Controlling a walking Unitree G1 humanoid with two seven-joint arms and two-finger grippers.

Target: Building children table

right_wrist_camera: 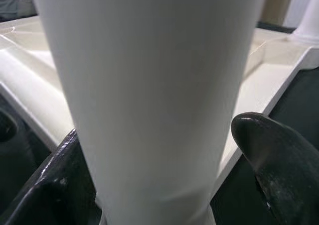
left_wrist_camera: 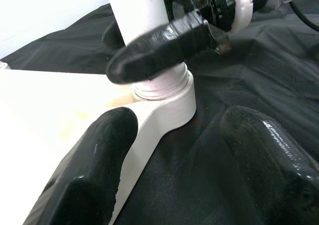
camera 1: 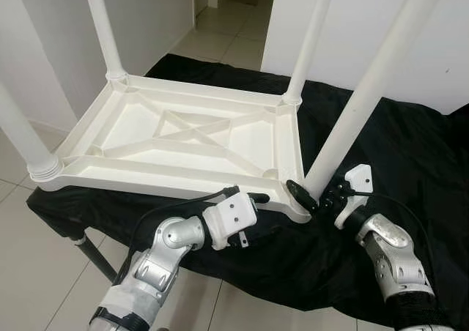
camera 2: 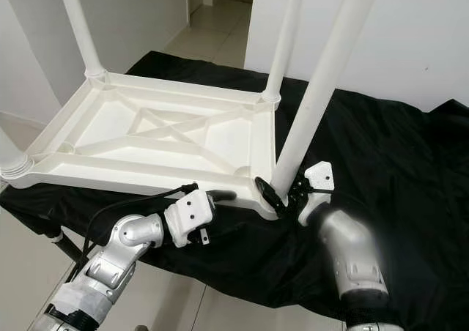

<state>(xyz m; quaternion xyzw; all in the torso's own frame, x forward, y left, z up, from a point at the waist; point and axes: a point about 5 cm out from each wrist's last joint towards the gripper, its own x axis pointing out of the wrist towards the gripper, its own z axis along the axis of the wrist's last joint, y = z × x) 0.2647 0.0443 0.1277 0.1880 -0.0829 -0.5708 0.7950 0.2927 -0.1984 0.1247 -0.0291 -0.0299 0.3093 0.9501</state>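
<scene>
On black cloth point(camera 1: 410, 148) | right gripper point(camera 1: 316, 197) jaws clasp smooth round leg point(camera 1: 359, 104) | left gripper point(left_wrist_camera: 169, 150) jaws spread

Black cloth point(camera 1: 410, 148) bears upturned tabletop point(camera 1: 183, 137)

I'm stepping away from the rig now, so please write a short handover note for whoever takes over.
Right hand: closed around the base of the near-right leg, at its corner socket.
Left hand: open, fingers straddling that same corner of the tabletop, not gripping.
The tabletop lies upside down on the black cloth; the other three legs stand in their sockets.
Done: four legs placed.
Left: check that the near-right leg is fully seated, release it, turn the table upright.
</scene>
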